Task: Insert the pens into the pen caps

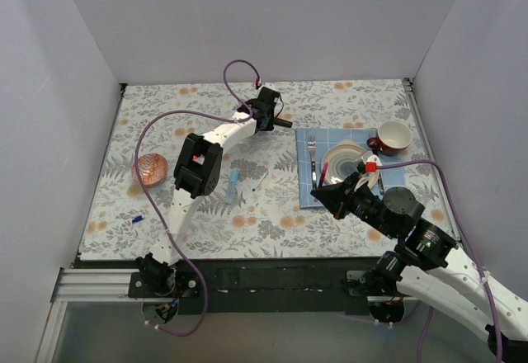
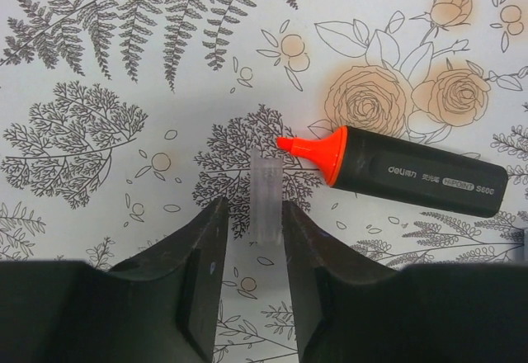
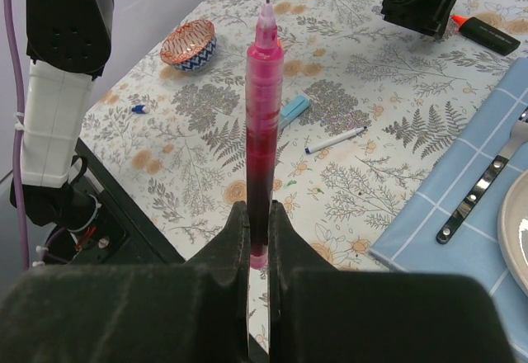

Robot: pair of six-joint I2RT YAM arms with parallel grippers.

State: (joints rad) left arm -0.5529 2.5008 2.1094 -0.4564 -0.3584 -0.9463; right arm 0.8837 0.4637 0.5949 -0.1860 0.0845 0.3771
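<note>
The right claw (image 3: 258, 214) is clamped on the lower end of the maroon-red pen (image 3: 262, 115). It holds the pen upright, fine tip uppermost, above the table (image 1: 272, 214) at the near left edge of the blue placemat (image 1: 326, 136). The left claw (image 2: 253, 205) reaches down beyond the placemat's far left corner. Its jaws are apart and straddle a small translucent tube (image 2: 266, 190) that lies on the flowered cloth. The right-hand finger (image 2: 309, 256) sits against or just beside the tube, while a sliver of cloth shows between the tube and the other finger, so no grip is made out. The black marker (image 2: 421, 177) lies uncapped just off that same far left corner, its orange tip pointing at the upper end of the tube. Left of the placemat lie the light-blue marker (image 3: 293, 109) and, nearer the mat, the thin white pen (image 3: 334, 140), both flat on the table. The dark blue cap (image 3: 139, 109) rests well to the left of the placemat, near the table's front edge. An orange patterned bowl (image 3: 188, 45) sits farther out on that side. A silver fork (image 3: 478, 194) lies on the placemat along its left part.
</note>
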